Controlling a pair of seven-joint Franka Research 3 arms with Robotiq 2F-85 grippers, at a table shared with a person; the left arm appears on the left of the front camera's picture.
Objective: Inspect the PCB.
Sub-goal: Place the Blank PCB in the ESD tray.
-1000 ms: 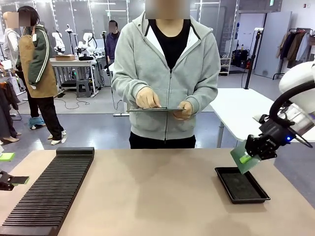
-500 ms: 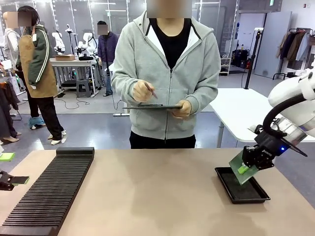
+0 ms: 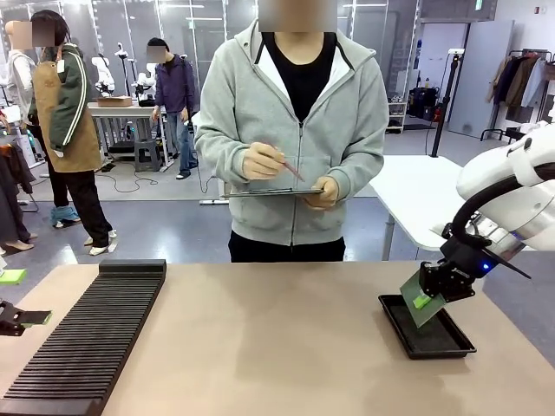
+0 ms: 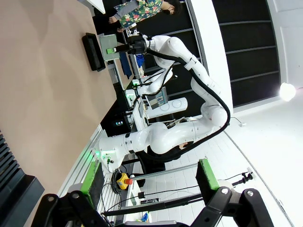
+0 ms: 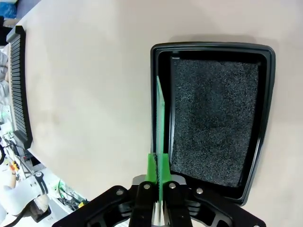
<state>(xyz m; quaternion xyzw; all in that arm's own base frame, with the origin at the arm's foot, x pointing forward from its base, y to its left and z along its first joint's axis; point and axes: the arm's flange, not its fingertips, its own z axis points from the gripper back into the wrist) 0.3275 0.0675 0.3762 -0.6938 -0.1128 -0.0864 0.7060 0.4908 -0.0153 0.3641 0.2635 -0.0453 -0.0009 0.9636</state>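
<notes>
The PCB (image 3: pixel 420 302) sits pinched edge-on between the right gripper's (image 5: pixel 156 176) fingers, tilted above the black tray's (image 5: pixel 269 118) far rim. The left gripper's (image 4: pixel 149 177) fingers stand wide, holding nothing.

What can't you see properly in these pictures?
- PCB: right wrist view shows it edge-on, so its face is hidden; in the front view the right gripper covers part of it.
- Clipboard: front view sees it edge-on; the writing can't be read.
- Tray: tiny and far off in the left wrist view.
- Left gripper: base cut off by the bottom edge.
</notes>
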